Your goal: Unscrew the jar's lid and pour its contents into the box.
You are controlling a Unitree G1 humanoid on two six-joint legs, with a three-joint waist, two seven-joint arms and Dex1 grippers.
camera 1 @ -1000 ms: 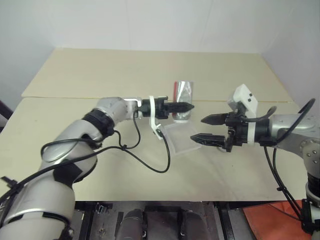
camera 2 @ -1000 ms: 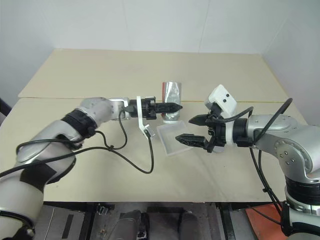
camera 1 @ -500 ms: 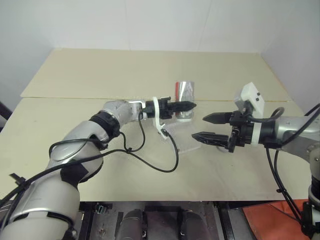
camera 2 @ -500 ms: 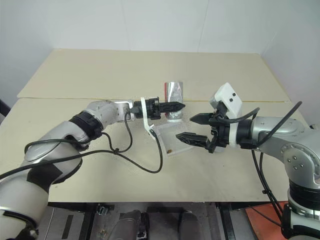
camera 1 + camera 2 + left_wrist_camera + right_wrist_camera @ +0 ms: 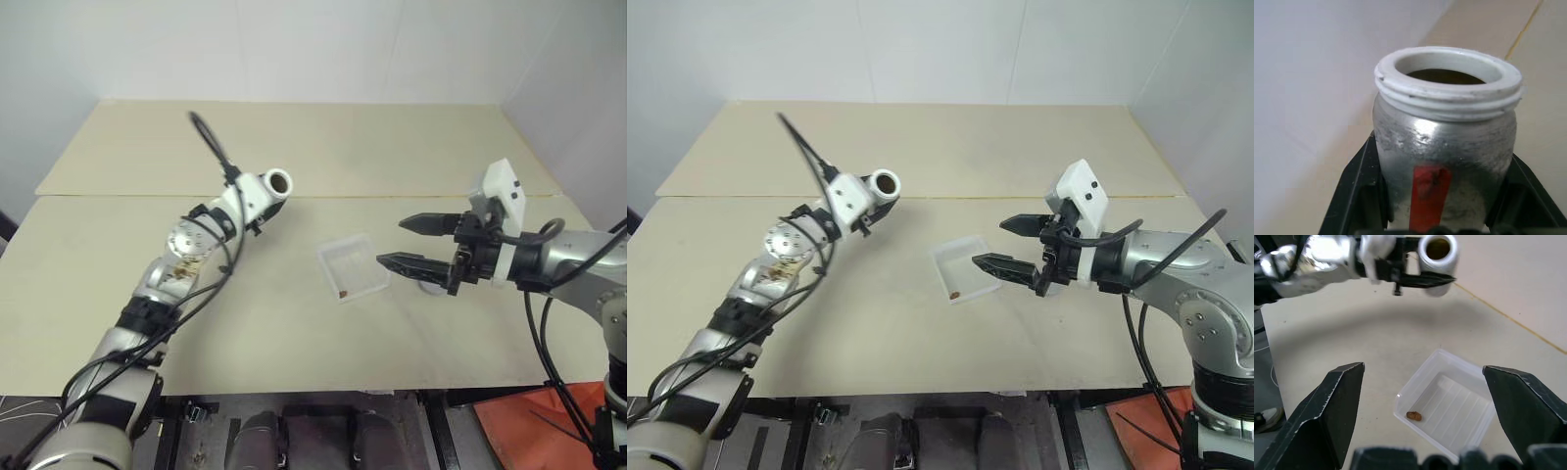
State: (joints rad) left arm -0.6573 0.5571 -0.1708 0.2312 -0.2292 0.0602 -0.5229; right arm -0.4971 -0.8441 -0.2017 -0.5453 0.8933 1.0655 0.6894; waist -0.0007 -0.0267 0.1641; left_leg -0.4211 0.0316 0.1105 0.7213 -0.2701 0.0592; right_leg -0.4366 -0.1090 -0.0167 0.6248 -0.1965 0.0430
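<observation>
Silver-grey and uncapped, the jar [image 5: 1444,147] sits clenched between the black fingers [image 5: 1359,191] of our left gripper [image 5: 1418,271], which we hold raised above the tan table [image 5: 127,264] on our left side. Its white threaded mouth is open, and our left wrist view shows dark brown inside it and a red mark on its side. Moving toward the middle, the box [image 5: 354,266] of clear plastic lies flat on the table, well apart from the jar. A small brown bit of the contents [image 5: 1413,415] rests in one corner of the box. On our right, our right gripper [image 5: 400,244] hovers just beside the box with its two black fingers spread wide and nothing between them, pointing toward the jar.
</observation>
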